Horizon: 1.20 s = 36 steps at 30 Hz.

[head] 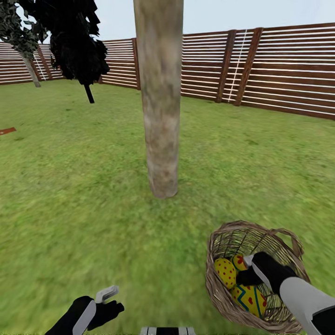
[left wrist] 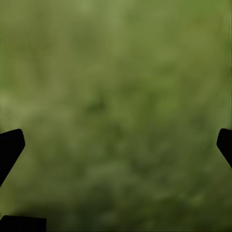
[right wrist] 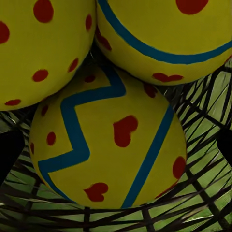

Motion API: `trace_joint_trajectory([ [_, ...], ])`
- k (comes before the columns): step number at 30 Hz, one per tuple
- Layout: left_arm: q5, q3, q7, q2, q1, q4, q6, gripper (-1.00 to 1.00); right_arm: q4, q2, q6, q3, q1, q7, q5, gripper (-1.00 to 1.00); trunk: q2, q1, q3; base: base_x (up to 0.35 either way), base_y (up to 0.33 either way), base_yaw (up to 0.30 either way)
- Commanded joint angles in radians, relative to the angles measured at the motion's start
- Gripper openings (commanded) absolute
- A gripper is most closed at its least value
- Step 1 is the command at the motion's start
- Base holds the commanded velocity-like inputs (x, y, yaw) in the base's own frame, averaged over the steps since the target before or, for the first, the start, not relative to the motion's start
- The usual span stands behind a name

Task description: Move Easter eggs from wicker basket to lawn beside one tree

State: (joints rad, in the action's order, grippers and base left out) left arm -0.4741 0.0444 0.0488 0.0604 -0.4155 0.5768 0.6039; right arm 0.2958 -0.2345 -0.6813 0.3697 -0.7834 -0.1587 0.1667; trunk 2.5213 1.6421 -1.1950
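The wicker basket [head: 217,246] stands on the lawn [head: 93,195] at the lower right, a short way in front of the tree [head: 160,116] with the bare grey-brown trunk. Three Easter eggs lie inside it: a dotted one [head: 226,272], a zigzag one [head: 251,298] and one partly hidden [head: 238,260]. My right gripper [head: 247,271] reaches down into the basket, open. In the right wrist view the zigzag egg [right wrist: 106,150] lies between its wide-spread fingertips [right wrist: 9,157], under two other eggs [right wrist: 38,48] [right wrist: 164,34]. My left gripper [head: 109,300] hangs open over bare grass [left wrist: 116,96].
A brown slatted fence [head: 279,70] closes the garden at the back. A dark, near-black tree [head: 74,42] stands at the back left, with another thin trunk [head: 30,70] farther left. A small red-brown strip [head: 7,131] lies on the grass at the left edge.
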Motion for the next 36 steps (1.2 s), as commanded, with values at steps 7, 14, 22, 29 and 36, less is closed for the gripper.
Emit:
trace_joint_trajectory([
  [7,-0.009,0.006,0.005,0.001,0.000,-0.001,0.003,1.00,0.002,-0.003,-0.005,0.011,0.000,0.000,0.010,1.00,0.002,0.003,-0.028,0.000,0.000,0.000],
  [14,-0.009,0.005,0.005,0.002,0.000,0.002,0.003,1.00,0.002,-0.002,-0.005,0.011,0.000,0.001,0.010,1.00,0.004,0.006,-0.055,0.000,0.000,0.000],
  [22,-0.009,0.005,0.005,0.003,0.000,0.003,0.004,1.00,0.002,-0.002,-0.004,0.012,0.000,0.000,0.010,1.00,0.006,0.010,-0.086,0.000,0.000,0.000],
  [29,-0.009,0.005,0.005,0.001,0.000,0.003,0.003,1.00,0.002,-0.002,-0.004,0.012,0.000,0.000,0.010,1.00,0.006,0.011,-0.101,0.000,0.000,0.000],
  [36,-0.009,0.006,0.005,0.001,0.000,0.003,0.003,1.00,0.002,0.000,-0.004,0.012,0.000,0.001,0.010,1.00,0.007,0.012,-0.105,0.000,0.000,0.000],
])
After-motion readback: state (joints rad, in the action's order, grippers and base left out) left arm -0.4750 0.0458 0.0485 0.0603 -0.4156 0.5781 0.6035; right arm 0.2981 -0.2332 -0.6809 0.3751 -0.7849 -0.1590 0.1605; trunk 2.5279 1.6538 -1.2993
